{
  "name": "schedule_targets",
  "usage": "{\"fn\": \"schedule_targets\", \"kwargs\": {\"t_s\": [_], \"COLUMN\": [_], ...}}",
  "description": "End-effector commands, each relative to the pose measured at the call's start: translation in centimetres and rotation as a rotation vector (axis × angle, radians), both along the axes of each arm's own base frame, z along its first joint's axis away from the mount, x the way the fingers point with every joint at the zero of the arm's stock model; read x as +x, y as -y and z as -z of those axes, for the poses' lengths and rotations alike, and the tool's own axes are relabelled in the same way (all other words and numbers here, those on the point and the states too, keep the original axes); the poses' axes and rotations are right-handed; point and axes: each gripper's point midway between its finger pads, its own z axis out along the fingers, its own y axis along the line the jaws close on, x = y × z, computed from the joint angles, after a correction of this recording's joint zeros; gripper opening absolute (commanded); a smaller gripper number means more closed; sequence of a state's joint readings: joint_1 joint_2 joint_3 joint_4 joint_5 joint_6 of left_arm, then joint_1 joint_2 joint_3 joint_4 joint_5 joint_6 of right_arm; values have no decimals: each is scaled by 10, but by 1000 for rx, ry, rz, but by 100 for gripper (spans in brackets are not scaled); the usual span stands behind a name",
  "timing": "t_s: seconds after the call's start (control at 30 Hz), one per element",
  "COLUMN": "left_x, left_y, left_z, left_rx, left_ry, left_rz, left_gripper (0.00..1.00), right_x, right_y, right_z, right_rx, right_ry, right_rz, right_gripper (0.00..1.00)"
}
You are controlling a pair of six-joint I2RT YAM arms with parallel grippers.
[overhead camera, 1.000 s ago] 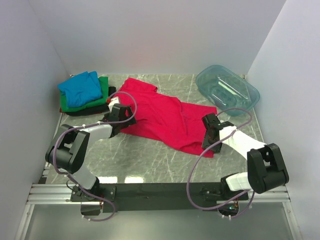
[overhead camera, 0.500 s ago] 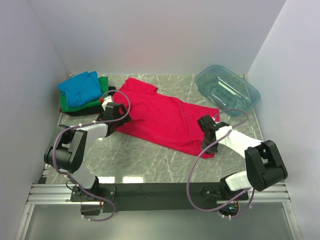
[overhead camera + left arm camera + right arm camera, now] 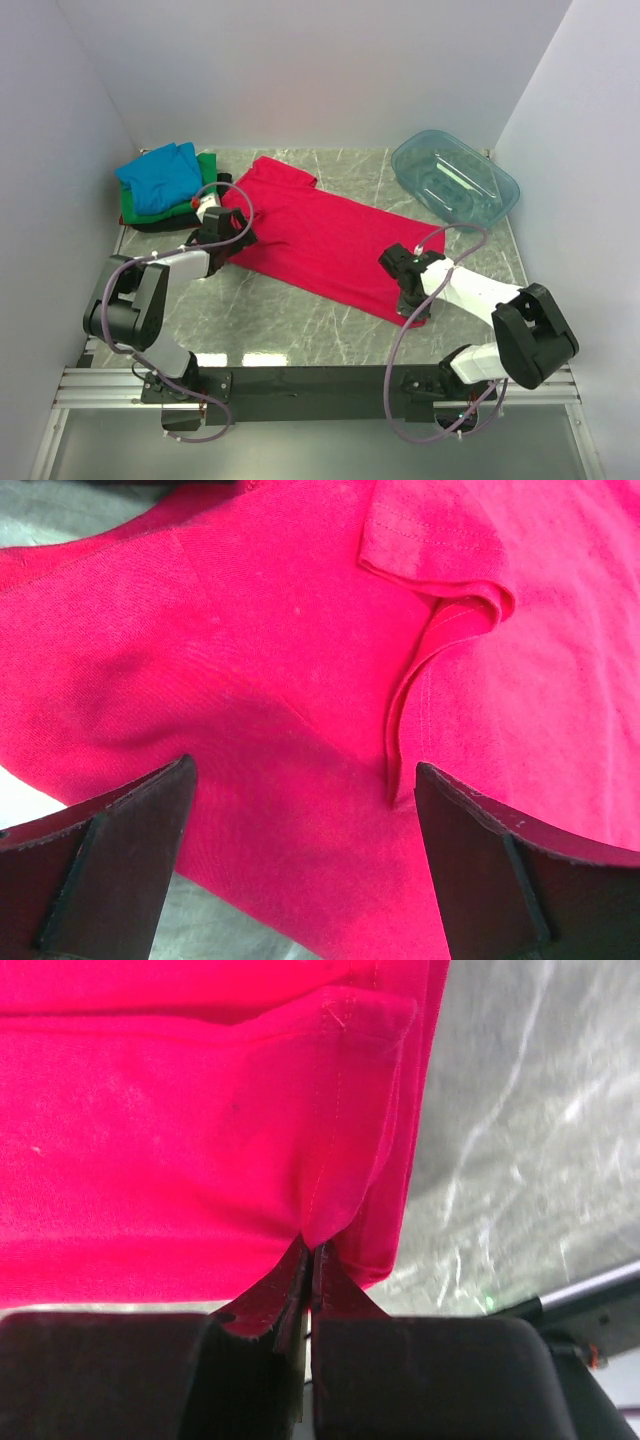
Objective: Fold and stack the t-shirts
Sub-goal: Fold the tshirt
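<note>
**Item 1. Red-pink t-shirt** [image 3: 320, 240]. It lay spread open on the grey marbled table [image 3: 300, 325]. It ran slantwise from far left to near right and was mostly flat, with a few shallow creases. All places below are given from this shirt.

**Item 2. Left gripper** [image 3: 232, 228]. It was at the shirt's left edge, just on the near side of the far-left sleeve. In the wrist view the left gripper [image 3: 302, 772] stood wide apart and low over the red-pink cloth. One dark finger was on each side of a curled, stitched hem fold, and nothing was held between them. Whether the fingertips pressed on the cloth could not be told.

**Item 3. Right gripper** [image 3: 412, 305]. It was at the shirt's near-right corner. In the wrist view the right gripper [image 3: 310, 1258] was closed tight. A small peak of the doubled bottom hem was pinched between its fingertips. Bare table showed just past the shirt's edge.

**Item 4. Stack of three folded tees.** It sat just beyond the shirt's far-left sleeve.
- The blue t-shirt [image 3: 160, 178] was on top.
- The green t-shirt [image 3: 207, 172] was under it, with its edge showing on the side facing the red-pink shirt.
- The black t-shirt [image 3: 150, 222] was at the bottom.
- Whether the stack touched the red-pink cloth could not be told.

**Item 5. Tub** [image 3: 455, 178]. It was of clear teal plastic and stood upright, off the shirt's far-right side and apart from it.
</note>
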State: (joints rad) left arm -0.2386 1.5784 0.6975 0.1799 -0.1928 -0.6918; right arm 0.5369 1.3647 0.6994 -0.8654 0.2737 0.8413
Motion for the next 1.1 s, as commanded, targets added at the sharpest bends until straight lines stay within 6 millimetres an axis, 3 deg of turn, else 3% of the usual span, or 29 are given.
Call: {"fn": "schedule_targets", "kwargs": {"t_s": [0.0, 0.1, 0.13, 0.27, 0.33, 0.5, 0.6, 0.8, 1.07], "left_x": [-1, 0, 0, 3, 4, 12, 16, 23, 30], "left_y": [5, 7, 8, 15, 23, 35, 40, 57, 65], "left_z": [-12, -25, -29, -53, -64, -62, -49, -41, -30], "left_rx": [-27, -40, -41, -34, -11, 25, 47, 95, 171], "left_ry": [37, 68, 76, 130, 148, 123, 96, 71, 30], "left_rz": [32, 39, 44, 54, 68, 95, 105, 133, 127], "left_gripper": [97, 98, 98, 99, 99, 98, 95, 84, 61], "right_x": [-19, -19, -16, 6, 23, 62, 79, 86, 79], "right_y": [15, 15, 13, 3, -5, -25, -39, -55, -55], "right_z": [-11, -15, -18, -45, -67, -119, -130, -122, -111], "right_rx": [-97, -100, -95, -55, -25, 46, 88, 146, 175], "right_ry": [-10, -3, 8, 107, 177, 348, 405, 423, 425], "right_rz": [40, 30, 25, -3, -17, -95, -140, -207, -238], "right_gripper": [0, 7, 19, 50, 58, 60, 60, 60, 60]}}
